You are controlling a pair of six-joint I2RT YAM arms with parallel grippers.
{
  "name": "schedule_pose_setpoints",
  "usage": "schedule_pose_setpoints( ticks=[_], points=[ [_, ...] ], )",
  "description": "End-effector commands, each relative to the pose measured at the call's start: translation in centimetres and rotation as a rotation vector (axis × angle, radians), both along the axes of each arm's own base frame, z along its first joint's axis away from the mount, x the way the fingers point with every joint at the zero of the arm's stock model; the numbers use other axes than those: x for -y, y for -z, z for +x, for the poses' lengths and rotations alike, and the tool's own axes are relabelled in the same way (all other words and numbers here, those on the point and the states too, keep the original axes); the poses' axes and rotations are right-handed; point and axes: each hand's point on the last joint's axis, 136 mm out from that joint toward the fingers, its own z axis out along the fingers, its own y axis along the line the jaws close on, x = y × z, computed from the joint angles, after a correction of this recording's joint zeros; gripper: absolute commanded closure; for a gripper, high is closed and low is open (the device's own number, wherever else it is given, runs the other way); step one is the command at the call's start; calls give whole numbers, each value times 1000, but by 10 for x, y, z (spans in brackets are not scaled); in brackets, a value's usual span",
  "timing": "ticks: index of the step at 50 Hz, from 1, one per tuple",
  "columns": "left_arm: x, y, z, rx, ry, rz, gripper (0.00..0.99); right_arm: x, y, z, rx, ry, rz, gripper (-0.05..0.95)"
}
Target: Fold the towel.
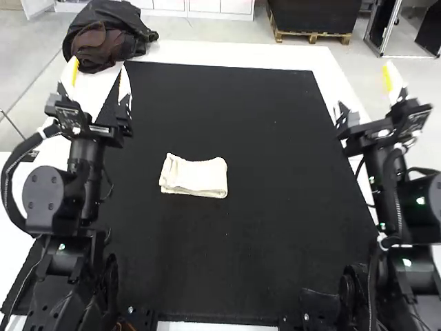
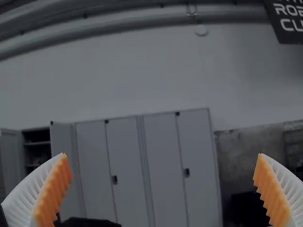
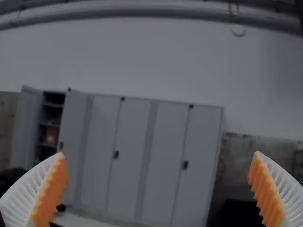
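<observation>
A cream towel (image 1: 194, 176) lies left of the middle of the black mat, folded into a small, thick rectangle with layered edges towards the arms. Beyond it and to its left, the left gripper (image 1: 98, 67) is raised with its fingers spread. The right gripper (image 1: 391, 86) is held up at the far right, well away from the cloth. From its own wrist, the left gripper (image 2: 162, 156) is open with nothing between its orange pads. The right gripper (image 3: 158, 153) likewise stands open and holds nothing.
The black mat (image 1: 275, 207) covers most of the white table (image 1: 234, 54). A dark bag (image 1: 114, 24) lies at the table's back left corner, just behind the left gripper.
</observation>
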Motion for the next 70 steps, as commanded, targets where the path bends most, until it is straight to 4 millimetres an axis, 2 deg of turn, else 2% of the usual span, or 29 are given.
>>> schedule_pose_setpoints(
  ticks=[1,6,16,22,26,28,35,44,47,52,60,70],
  points=[
    [-4,12,4,-15,2,-38,100,-3,19,7,-25,3,-47,30],
    [-4,37,20,-136,30,-82,100,-4,37,14,-58,-4,-41,28],
    [0,70,35,-281,87,-154,102,4,74,33,-199,14,24,59],
    [4,94,43,-386,107,-177,102,7,84,37,-247,26,44,54],
    [9,96,43,-396,128,-170,67,12,95,42,-300,47,66,-11],
    [12,97,43,-403,139,-166,28,13,99,43,-323,42,96,-11],
    [19,107,45,-446,166,-154,28,14,122,49,-450,1,225,-11],
    [19,118,47,-493,158,-154,26,31,148,54,-527,151,146,-11],
    [17,125,48,-521,148,-158,25,42,157,55,-558,219,138,-11],
    [9,141,50,-580,101,-182,25,47,178,55,-635,269,95,-11],
    [7,153,51,-628,83,-186,25,47,180,55,-641,282,53,-11],
    [7,153,51,-628,83,-187,26,47,181,55,-643,279,45,-11]
  ],
)
